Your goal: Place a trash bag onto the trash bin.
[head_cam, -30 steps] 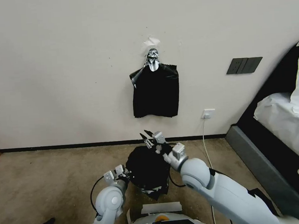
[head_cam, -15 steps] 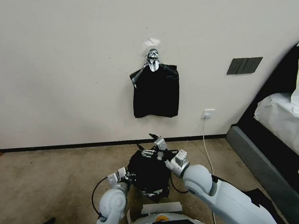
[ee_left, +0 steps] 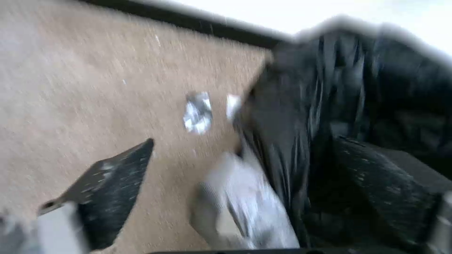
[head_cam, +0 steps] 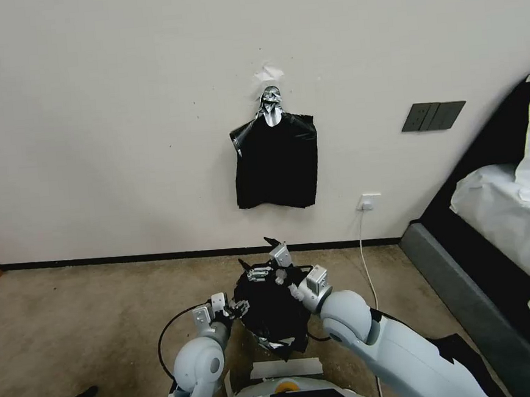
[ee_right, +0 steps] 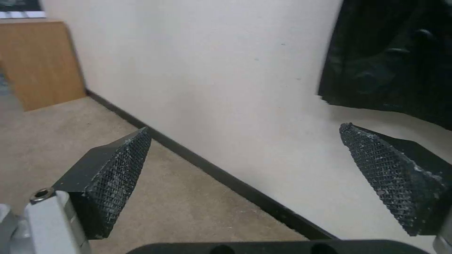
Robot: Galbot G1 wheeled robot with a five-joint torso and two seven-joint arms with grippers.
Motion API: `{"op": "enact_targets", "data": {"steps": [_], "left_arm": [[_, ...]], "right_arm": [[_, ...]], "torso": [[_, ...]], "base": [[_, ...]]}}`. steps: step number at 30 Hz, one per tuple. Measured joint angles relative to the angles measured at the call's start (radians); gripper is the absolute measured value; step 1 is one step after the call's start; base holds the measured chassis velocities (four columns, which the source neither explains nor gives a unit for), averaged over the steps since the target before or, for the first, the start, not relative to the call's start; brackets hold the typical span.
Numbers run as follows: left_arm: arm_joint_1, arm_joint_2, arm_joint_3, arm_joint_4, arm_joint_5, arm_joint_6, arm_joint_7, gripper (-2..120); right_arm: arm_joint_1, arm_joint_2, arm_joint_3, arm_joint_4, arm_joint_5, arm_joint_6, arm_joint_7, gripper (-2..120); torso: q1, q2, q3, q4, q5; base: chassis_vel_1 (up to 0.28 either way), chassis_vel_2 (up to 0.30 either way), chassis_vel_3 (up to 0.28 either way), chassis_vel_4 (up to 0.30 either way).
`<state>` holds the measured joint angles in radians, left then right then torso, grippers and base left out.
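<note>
Item: trash bag draped over trash bin. Our right end effector, jaws wide and empty, has dropped toward its 12 o'clock rim; left end effector, spread, shifted closer at 9 o'clock. We judge seating nearly done.

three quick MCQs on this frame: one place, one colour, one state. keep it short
1. The taped bundle of bags is:
A. on the bed
B. hanging on the wall
C. flat on the carpet

2. The trash bag in front of the robot is:
A. white
B. blue
C. black

3. The right claw is:
A. open and empty
B. shut on the bag
C. shut on a cable

Key:
1 B: the bundle hangs on the wall, above the floor.
2 C: the trash bag between the two arms is glossy black.
3 A: in the right wrist view, the fingers of the right claw stand wide apart with nothing between them.
</note>
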<state>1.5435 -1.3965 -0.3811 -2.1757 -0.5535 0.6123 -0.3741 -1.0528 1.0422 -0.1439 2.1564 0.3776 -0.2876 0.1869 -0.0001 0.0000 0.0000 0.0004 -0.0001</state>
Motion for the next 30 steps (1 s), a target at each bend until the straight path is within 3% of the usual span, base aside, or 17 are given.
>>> {"op": "enact_targets", "data": {"steps": [2, 4, 5, 6, 7, 10, 11, 14, 17, 30], "left_arm": [[0.006, 0.0, -0.023, 0.002, 0.086, -0.144, 0.051, 100], [0.007, 0.0, -0.032, 0.007, 0.115, -0.184, 0.065, 100], [0.009, 0.012, -0.074, 0.037, 0.206, -0.327, 0.118, 100], [0.008, 0.02, -0.104, 0.061, 0.24, -0.396, 0.144, 100], [0.008, 0.02, -0.104, 0.061, 0.24, -0.396, 0.144, 100], [0.017, 0.025, -0.182, 0.143, 0.321, -0.547, 0.235, 100], [0.017, 0.025, -0.182, 0.143, 0.321, -0.547, 0.235, 100], [0.039, 0.029, -0.198, 0.201, 0.355, -0.653, 0.297, 100], [0.044, 0.027, -0.199, 0.212, 0.357, -0.693, 0.323, 100], [0.045, 0.026, -0.198, 0.212, 0.352, -0.693, 0.327, 100]], "right_arm": [[-0.06, 0.025, 0.08, -0.025, -0.081, 0.013, 0.038, 100], [-0.084, 0.03, 0.109, -0.03, -0.096, 0.017, 0.046, 100], [-0.174, 0.039, 0.214, -0.049, -0.153, 0.047, 0.055, 100], [-0.23, 0.046, 0.28, -0.075, -0.2, 0.093, 0.05, 100], [-0.23, 0.046, 0.28, -0.075, -0.2, 0.093, 0.05, 100], [-0.373, 0.106, 0.47, -0.146, -0.273, 0.24, 0.023, 100], [-0.373, 0.106, 0.47, -0.146, -0.273, 0.24, 0.023, 100], [-0.463, 0.166, 0.535, -0.161, -0.235, 0.303, 0.011, 100], [-0.484, 0.202, 0.546, -0.168, -0.246, 0.33, -0.013, 100], [-0.481, 0.21, 0.544, -0.17, -0.251, 0.333, -0.022, 100]], "torso": [[0.0, 0.0, 0.0, -0.0001, 0.0003], [0.0, 0.0, 0.0, -0.0001, 0.0003], [0.0, 0.0, 0.0, -0.0004, 0.0], [0.0, 0.0, 0.0, -0.0007, 0.0001], [0.0, 0.0, 0.0, -0.0007, 0.0001], [0.0, 0.0, 0.0, -0.0006, 0.0], [0.0, 0.0, 0.0, -0.0006, 0.0], [0.0, 0.0, 0.0, -0.0005, -0.0002], [0.0, 0.0, 0.0, -0.0002, 0.0003], [0.0, 0.0, 0.0, -0.0003, 0.0001]], "base": [[0.0, 0.0, 0.0, 0.0], [0.0, 0.0, 0.0, 0.0], [0.0, 0.0, 0.0, 0.0], [0.0, 0.0, 0.0, 0.0], [0.0, 0.0, 0.0, 0.0], [0.0, 0.0, 0.0, 0.0], [0.0, 0.0, 0.0, 0.0], [0.0, 0.0, 0.0, 0.0], [0.0, 0.0, 0.0, 0.0], [0.0, 0.0, 0.0, 0.0]]}}
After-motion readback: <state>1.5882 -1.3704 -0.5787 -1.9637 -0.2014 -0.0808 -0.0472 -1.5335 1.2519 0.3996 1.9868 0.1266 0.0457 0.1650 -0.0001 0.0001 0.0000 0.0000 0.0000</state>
